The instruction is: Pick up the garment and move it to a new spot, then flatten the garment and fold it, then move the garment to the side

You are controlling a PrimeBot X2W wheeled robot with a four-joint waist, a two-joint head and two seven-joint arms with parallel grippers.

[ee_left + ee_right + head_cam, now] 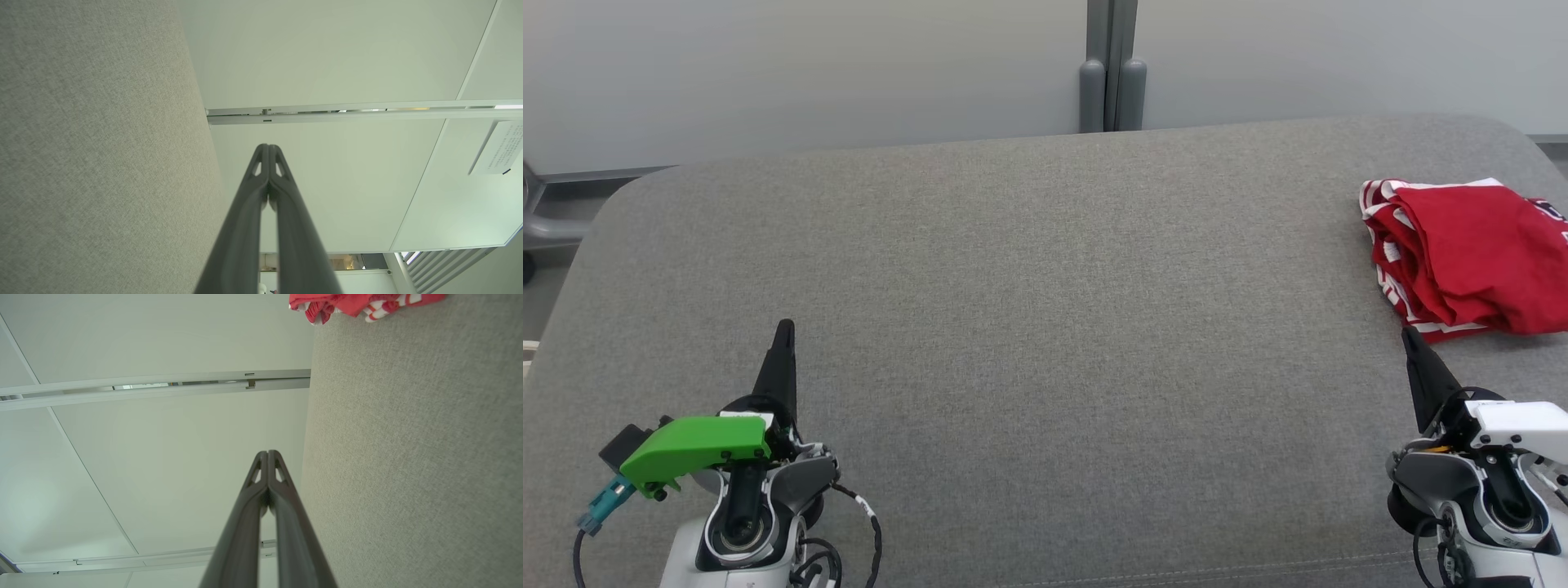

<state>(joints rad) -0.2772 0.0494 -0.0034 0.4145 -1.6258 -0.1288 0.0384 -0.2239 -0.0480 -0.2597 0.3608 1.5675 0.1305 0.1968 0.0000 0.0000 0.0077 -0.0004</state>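
A grey fabric cushion (1045, 327) with rounded far corners sits before a pale wall (809, 73). Near left, the left gripper (784, 328) is pinched together, holding nothing. Open fabric spans the middle. Near right, the right gripper (1407, 335) is likewise pinched and holds nothing. Just beyond its tip lies the garment (1470, 253), a folded red bundle with white-striped edges, by the cushion's right edge.

Grey cushion (1045, 327), pale wall panels (809, 65)

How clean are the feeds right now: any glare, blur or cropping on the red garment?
Head view: soft, even light, sharp, no glare; the red garment is cut off by the right edge. Right wrist view: pale greenish cast, garment cropped at the top edge. Left wrist view: same cast, grey cushion weave in focus.
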